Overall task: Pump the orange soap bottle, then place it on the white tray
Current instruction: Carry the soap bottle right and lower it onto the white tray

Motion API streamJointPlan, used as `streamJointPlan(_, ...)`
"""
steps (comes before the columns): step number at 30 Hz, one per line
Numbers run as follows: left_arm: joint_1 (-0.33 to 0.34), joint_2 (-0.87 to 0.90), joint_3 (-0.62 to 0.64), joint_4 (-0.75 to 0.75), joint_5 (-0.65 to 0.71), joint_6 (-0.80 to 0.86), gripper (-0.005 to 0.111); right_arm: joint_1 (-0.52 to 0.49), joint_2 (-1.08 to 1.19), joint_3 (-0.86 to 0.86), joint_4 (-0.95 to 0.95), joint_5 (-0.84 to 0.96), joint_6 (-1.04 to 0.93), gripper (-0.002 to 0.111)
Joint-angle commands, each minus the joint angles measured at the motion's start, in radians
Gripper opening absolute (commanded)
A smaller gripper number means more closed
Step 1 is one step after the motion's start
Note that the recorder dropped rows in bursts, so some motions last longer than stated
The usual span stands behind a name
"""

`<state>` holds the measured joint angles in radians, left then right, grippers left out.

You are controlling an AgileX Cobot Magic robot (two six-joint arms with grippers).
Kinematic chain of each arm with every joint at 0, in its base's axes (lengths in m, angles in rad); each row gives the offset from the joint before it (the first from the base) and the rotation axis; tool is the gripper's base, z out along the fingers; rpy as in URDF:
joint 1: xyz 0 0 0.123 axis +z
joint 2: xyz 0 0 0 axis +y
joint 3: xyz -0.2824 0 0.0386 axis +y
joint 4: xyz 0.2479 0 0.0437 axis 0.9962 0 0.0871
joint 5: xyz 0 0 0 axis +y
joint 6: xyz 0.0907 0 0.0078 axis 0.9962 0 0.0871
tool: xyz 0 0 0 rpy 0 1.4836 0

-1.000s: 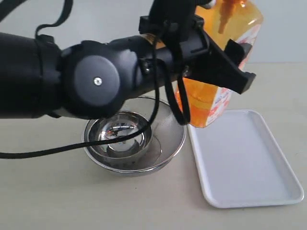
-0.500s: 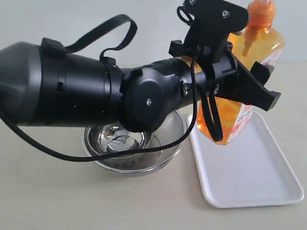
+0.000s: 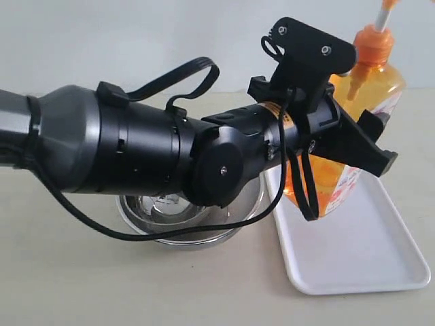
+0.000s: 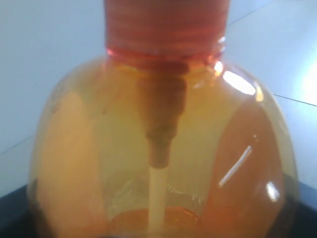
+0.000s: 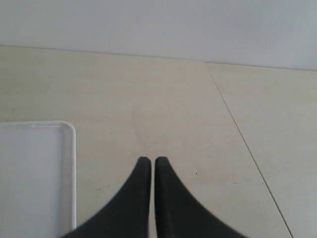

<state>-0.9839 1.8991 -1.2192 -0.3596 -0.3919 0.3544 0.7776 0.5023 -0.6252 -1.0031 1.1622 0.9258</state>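
Two hands: left hand [image 3: 360, 146] pinches orange soap bottle [image 3: 372, 85] at white tray [image 3: 353, 255] beside steel bowl [image 3: 204, 229]; right hand [image 5: 152, 166] pressed together.

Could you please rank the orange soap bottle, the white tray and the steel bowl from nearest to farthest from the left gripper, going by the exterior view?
1. The orange soap bottle, clamped in the left gripper on the right.
2. The white tray, just below the gripper, lower right.
3. The steel bowl, further left, under the arm.
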Motion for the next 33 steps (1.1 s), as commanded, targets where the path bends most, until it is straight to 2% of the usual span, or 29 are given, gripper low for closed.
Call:
streamJointPlan(1, -0.005, -0.007, -0.023, 0.021, -0.1, -0.008, 0.005, 0.0, -0.002, 0.007, 0.004, -0.007, -0.019, 0.0)
streamJointPlan(33, -0.005, -0.006, -0.023, 0.039, -0.14, -0.018, 0.005, 0.0, -0.002, 0.007, 0.014, -0.011, -0.04, 0.0)
